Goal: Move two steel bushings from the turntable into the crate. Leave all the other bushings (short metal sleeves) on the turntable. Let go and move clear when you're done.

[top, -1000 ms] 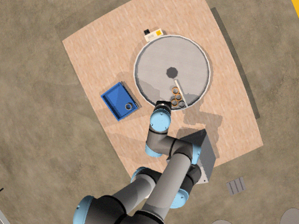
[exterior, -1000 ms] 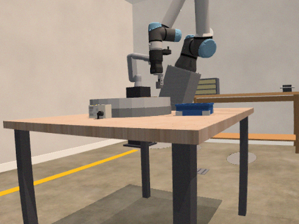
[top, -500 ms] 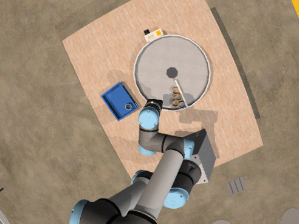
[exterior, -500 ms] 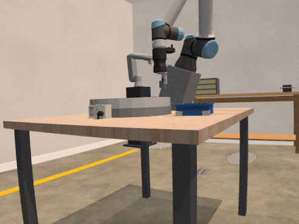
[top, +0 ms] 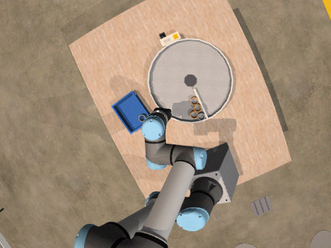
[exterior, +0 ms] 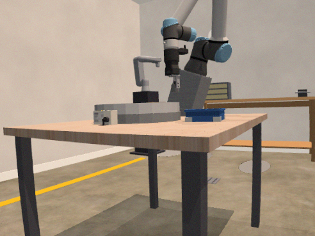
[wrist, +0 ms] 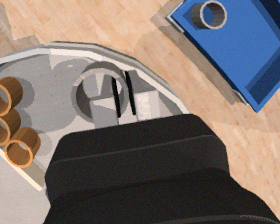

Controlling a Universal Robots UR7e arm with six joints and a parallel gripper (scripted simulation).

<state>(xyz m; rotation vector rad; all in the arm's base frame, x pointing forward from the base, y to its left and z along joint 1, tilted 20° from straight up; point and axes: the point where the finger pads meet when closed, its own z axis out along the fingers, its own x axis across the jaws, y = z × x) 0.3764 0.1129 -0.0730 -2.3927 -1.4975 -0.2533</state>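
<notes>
My gripper (wrist: 121,86) is shut on the wall of a grey steel bushing (wrist: 99,95) and holds it in the air over the turntable's rim, on the side toward the crate. In the side view the gripper (exterior: 175,85) hangs well above the turntable (exterior: 137,109). The blue crate (top: 131,111) holds one steel bushing (top: 140,118), which also shows in the wrist view (wrist: 209,15). On the turntable (top: 190,80) lie three brass bushings (top: 194,100) and one grey steel one (top: 198,107) beside a pale bar (top: 201,101).
A small control box (top: 169,37) stands at the turntable's far edge. A black hub (top: 190,80) marks its centre. The robot's grey pedestal (top: 218,175) stands at the table's near side. A wooden bench (exterior: 262,103) is behind the table.
</notes>
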